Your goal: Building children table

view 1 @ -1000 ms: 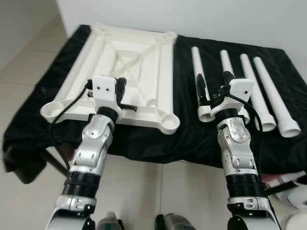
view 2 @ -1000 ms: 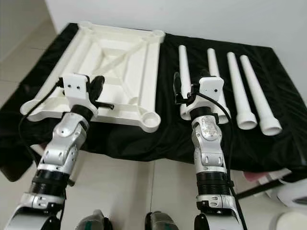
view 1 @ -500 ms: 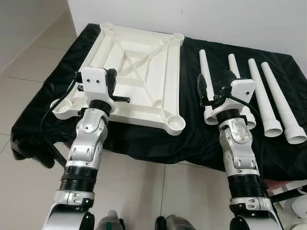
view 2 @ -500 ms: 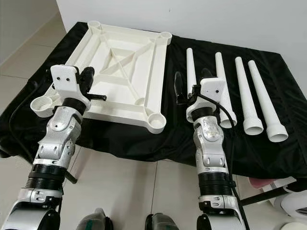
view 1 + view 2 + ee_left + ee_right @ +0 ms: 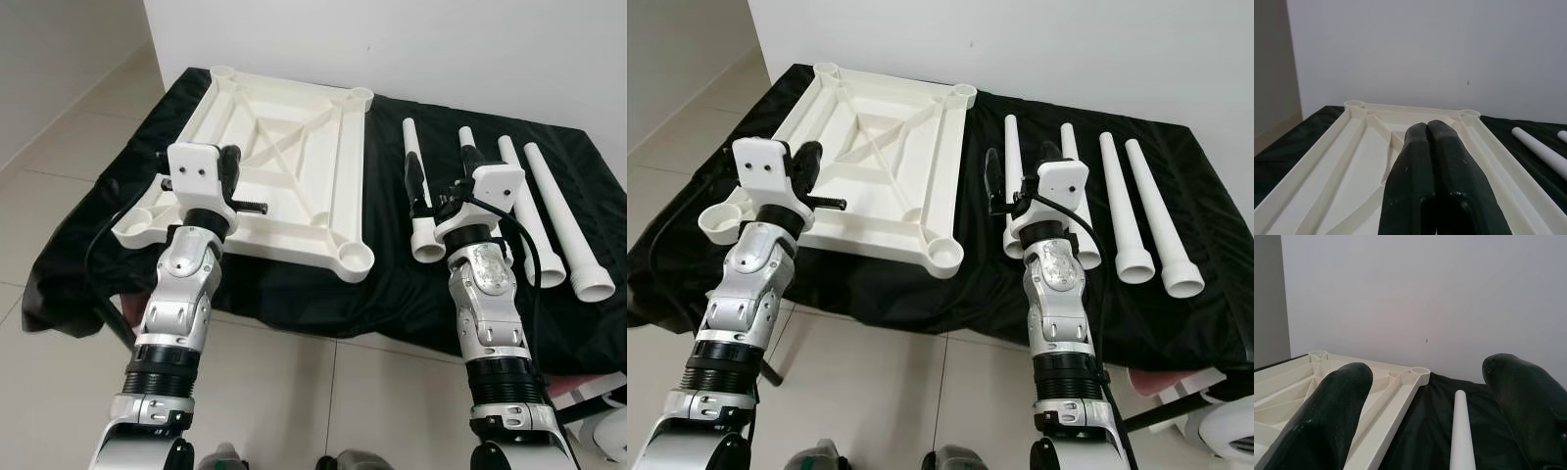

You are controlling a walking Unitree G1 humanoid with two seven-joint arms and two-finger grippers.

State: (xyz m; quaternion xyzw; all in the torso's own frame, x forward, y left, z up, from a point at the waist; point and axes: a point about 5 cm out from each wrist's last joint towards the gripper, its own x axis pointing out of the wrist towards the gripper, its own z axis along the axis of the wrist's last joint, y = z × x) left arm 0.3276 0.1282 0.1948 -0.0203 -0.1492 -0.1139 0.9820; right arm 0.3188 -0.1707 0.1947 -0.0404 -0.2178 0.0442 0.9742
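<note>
My left claw [image 5: 1427, 128] was raised over the near left part of the white table panel [image 5: 284, 157], with its two black fingers pressed together and nothing between them. My right claw [image 5: 439, 171] was raised over the near ends of the legs, with its fingers [image 5: 1332, 411] spread wide apart and nothing held.

The table panel lay upside down on the left half of the black-draped tabletop [image 5: 392, 284], its ribbed underside facing up and a round socket [image 5: 353, 258] at each corner. Four white table legs [image 5: 1117, 206] lay side by side on the right half of the tabletop, running from near to far, each with its wide open end nearest me. The leftmost leg [image 5: 1011, 157] lay just right of the panel's right edge, apart from it. A white wall [image 5: 411, 39] stood behind the tabletop; pale floor tiles [image 5: 59, 157] lay to the left.
</note>
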